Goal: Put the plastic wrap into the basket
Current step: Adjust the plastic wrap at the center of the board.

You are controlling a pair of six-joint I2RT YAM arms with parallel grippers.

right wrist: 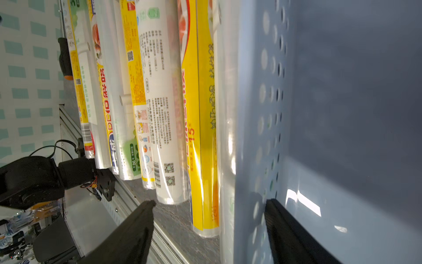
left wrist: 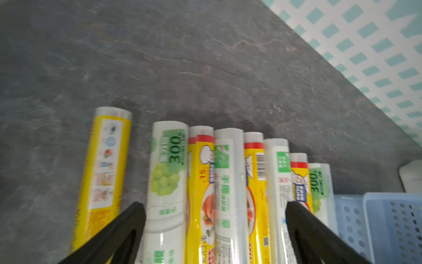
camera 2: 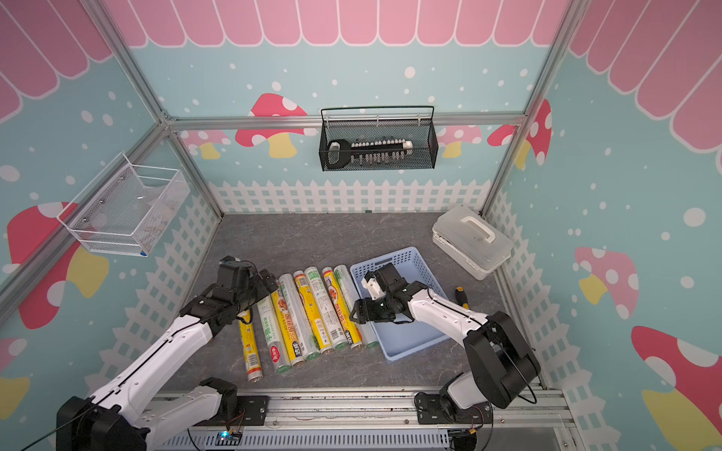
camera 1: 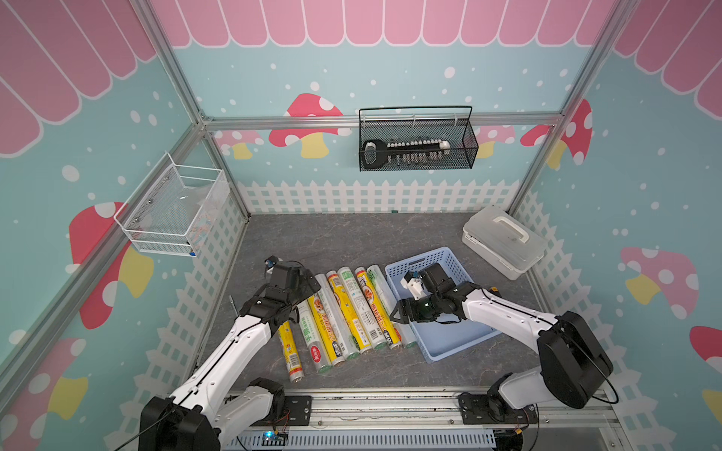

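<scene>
Several plastic wrap rolls (camera 1: 344, 308) (camera 2: 308, 312) lie side by side on the dark tabletop, yellow-orange, white-green and clear. The last clear roll (camera 1: 381, 291) rests against the light-blue basket (camera 1: 461, 347) (camera 2: 410, 339), which holds no roll. My left gripper (left wrist: 214, 205) hovers open over the far ends of the left-hand rolls, its fingers apart and touching none. My right gripper (right wrist: 209, 202) (camera 1: 395, 315) is open and turned sideways at the basket's near left wall (right wrist: 251, 137). One finger sits inside the basket, the other outside, past a yellow roll (right wrist: 203, 137) and the clear one.
A white lidded box (camera 1: 504, 242) stands at the back right. An orange-handled screwdriver (camera 2: 460, 293) lies right of the basket, partly behind my right arm. A black wire basket (camera 1: 416, 144) hangs on the back wall and a white one (camera 1: 172, 211) on the left wall.
</scene>
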